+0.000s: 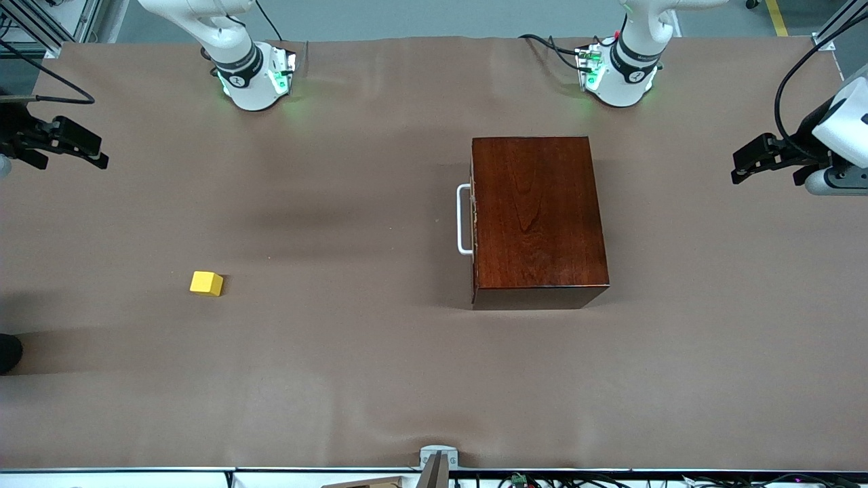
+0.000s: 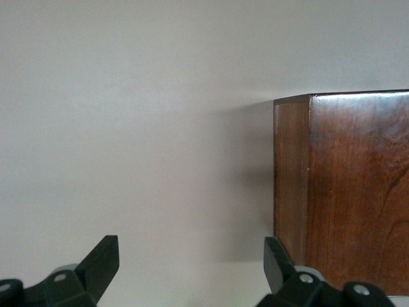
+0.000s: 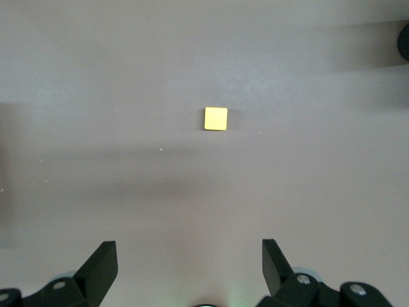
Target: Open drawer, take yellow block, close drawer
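Both grippers wide open, empty: left gripper [image 1: 739, 168] near drawer box [image 1: 536, 217], right gripper [image 1: 95, 156] high over yellow block [image 1: 206, 283]. Risk: drawer shut, thin white handle [image 1: 463, 219] easy to miss; pulling could drag the unanchored box.

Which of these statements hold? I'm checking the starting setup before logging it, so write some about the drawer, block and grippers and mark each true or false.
1. The drawer is shut in the wooden box. True.
2. The yellow block sits on top of the box. False: it lies on the table, toward the right arm's end.
3. The right gripper is open and empty. True.
4. The left gripper grips the white handle. False: it is open, off the handle.
5. The block lies nearer the front camera than the handle. True.
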